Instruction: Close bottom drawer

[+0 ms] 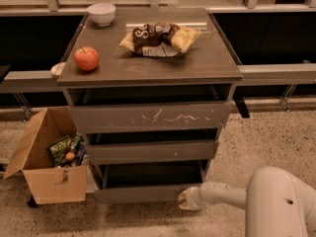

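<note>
The bottom drawer is the lowest of three grey-brown drawers in the cabinet. It stands pulled out a little, with its plain flat front facing me and a dark gap above it. My gripper is at the end of the white arm, low near the floor, right at the right end of the drawer's front. The middle drawer and the scratched top drawer also stick out.
On the cabinet top lie a red apple, a white bowl and a snack bag. An open cardboard box with packets stands on the floor at the left. My white arm fills the lower right.
</note>
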`<state>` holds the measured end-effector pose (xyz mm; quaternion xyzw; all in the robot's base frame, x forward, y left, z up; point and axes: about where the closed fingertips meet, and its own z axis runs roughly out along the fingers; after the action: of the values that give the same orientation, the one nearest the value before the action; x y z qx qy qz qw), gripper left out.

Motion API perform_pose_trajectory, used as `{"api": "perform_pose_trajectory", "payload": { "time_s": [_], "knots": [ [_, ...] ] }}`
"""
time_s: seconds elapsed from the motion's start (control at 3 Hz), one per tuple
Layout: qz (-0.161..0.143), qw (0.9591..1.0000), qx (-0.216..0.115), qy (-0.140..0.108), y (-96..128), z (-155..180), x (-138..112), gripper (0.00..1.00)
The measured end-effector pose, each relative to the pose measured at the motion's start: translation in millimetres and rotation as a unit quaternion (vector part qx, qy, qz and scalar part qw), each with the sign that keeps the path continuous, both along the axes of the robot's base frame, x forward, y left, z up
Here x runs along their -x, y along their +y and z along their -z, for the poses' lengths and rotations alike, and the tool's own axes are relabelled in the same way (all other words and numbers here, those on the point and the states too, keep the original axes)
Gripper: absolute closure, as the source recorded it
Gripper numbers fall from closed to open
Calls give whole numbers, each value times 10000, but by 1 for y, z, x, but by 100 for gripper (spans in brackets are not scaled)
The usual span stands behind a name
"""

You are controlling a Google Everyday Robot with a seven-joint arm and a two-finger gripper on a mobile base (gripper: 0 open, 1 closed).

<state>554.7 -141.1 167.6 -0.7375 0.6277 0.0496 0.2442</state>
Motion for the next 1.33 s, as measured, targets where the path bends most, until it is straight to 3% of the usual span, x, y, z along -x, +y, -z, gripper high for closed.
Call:
{"api": "perform_pose_trajectory", "payload": {
  "time_s": [0.33, 1.0, 1.33],
  "knots": [
    [0, 10000, 0, 0, 0, 0, 0, 5],
    [-44, 10000, -47, 32, 3, 2, -6, 0],
    [-64, 9999, -82, 116, 6, 8, -26, 0]
  ]
}}
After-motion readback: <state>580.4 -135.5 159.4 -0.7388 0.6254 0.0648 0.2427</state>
